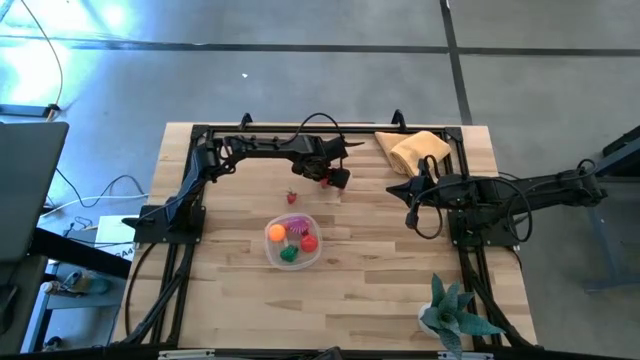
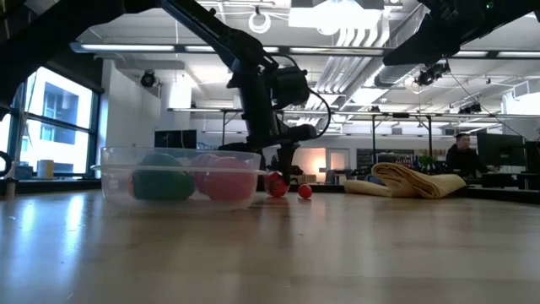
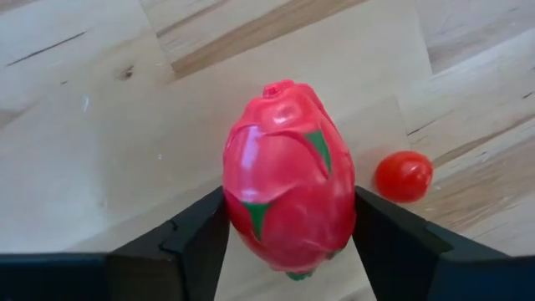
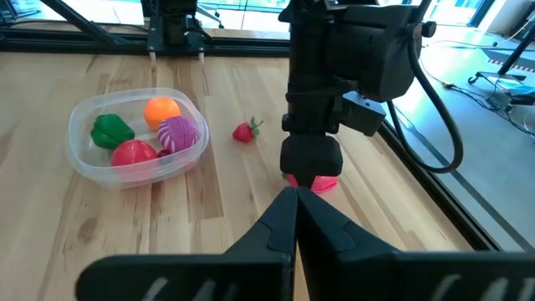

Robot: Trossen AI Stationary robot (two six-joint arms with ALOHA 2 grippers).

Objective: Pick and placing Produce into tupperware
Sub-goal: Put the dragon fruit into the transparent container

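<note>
Though hidden overhead, pincer-clasped dragon fruit [image 3: 288,196]

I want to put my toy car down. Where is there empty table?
Bare wood lies between the tupperware and the teal plant, and along the near edge. It is crowded by the left gripper, shut on the dragon fruit, near the strawberry.

no readable text, no labels, no brand marks, no numbers on anything in view
</note>
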